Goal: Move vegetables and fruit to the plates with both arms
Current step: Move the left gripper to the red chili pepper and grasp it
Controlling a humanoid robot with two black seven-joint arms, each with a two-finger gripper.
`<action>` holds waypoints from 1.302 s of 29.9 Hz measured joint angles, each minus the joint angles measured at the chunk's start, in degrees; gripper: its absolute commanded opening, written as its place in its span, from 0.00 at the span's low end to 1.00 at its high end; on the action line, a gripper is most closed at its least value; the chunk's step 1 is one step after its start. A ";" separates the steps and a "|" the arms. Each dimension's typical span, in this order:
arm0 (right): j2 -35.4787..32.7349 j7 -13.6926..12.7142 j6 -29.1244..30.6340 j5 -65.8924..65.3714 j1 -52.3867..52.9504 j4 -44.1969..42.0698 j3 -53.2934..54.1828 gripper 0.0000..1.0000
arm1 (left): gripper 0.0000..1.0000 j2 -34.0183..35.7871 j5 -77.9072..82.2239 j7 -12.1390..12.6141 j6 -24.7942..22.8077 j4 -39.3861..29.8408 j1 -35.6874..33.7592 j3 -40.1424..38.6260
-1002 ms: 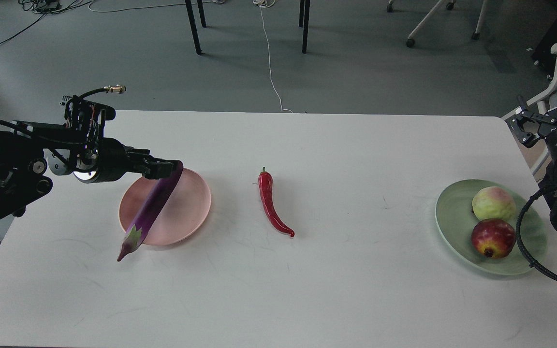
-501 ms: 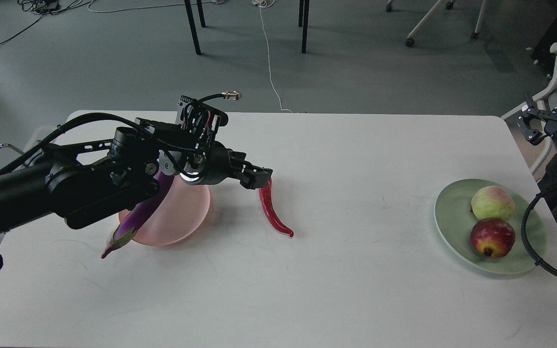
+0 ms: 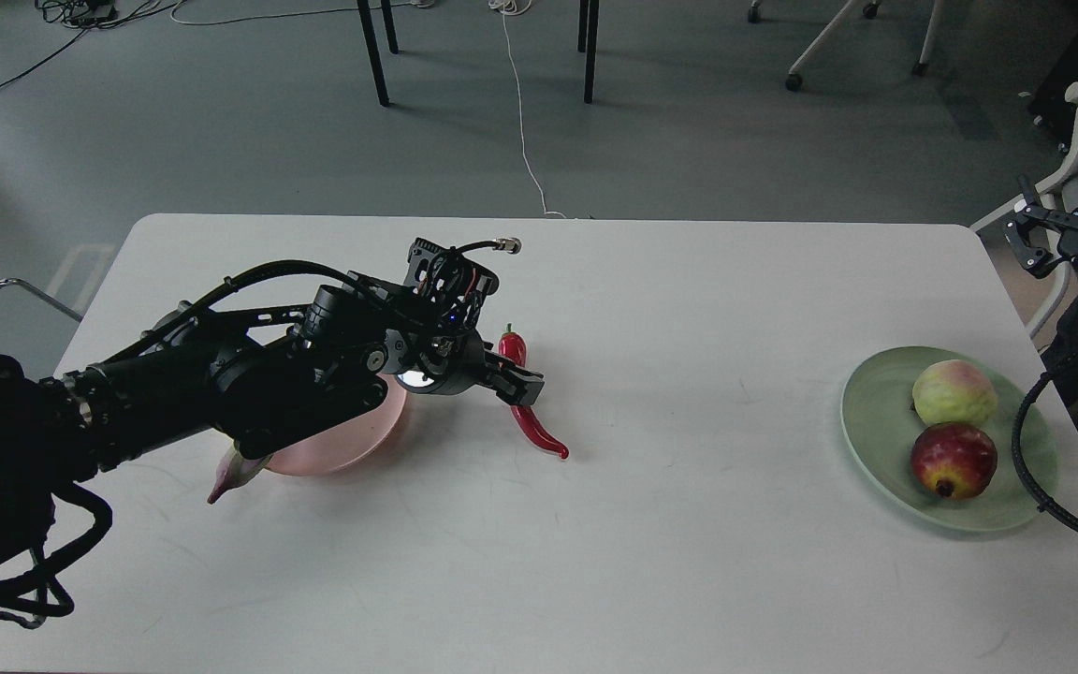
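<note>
My left arm reaches from the left across the pale pink plate. My left gripper is low over the middle of the red chili pepper, which lies on the table right of the pink plate. The fingers stand on either side of the chili and look open. The purple eggplant lies across the pink plate, mostly hidden by the arm; only its stem end pokes over the front left rim. The pale green fruit and the dark red fruit sit on the pale green plate at the right. My right gripper is open and empty, above the table's far right edge.
The white table holds the two plates and the chili. Chair and table legs and a white cable are on the grey floor beyond the far edge. A black cable from my right arm hangs over the green plate's right rim.
My left gripper let go of the eggplant on the pink plate, swung right and came down over the chili. The eggplant shifted slightly. The right arm stayed almost still.
</note>
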 measured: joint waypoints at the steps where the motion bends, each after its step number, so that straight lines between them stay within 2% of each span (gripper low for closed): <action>1: 0.00 0.00 0.00 0.00 0.01 0.00 0.00 0.98 | 0.77 -0.22 -0.19 -0.07 0.00 0.37 0.00 0.00; 16: -0.15 0.00 0.00 -0.03 0.08 0.00 -0.01 0.98 | 0.74 -1.51 -0.35 -0.02 0.51 2.85 1.40 0.02; 22: 0.01 0.00 0.00 0.00 0.08 0.00 0.00 0.98 | 0.52 -2.03 -0.29 0.28 0.61 3.59 1.50 0.03; 26: 0.03 0.14 0.00 0.00 0.09 0.00 0.13 0.98 | 0.42 -2.94 -0.25 0.33 0.61 3.60 1.49 0.09; 30: -0.06 0.17 0.00 0.00 0.08 0.00 0.17 0.98 | 0.26 -3.06 -0.17 0.16 0.61 3.60 1.37 0.10; 34: -0.10 0.22 0.00 0.00 0.08 0.00 0.18 0.98 | 0.17 -3.07 -0.09 0.05 0.48 3.60 1.63 0.15; 39: -0.09 0.23 0.00 0.00 0.17 0.00 0.18 0.98 | 0.14 -2.34 -0.15 -0.10 0.18 3.25 1.22 0.14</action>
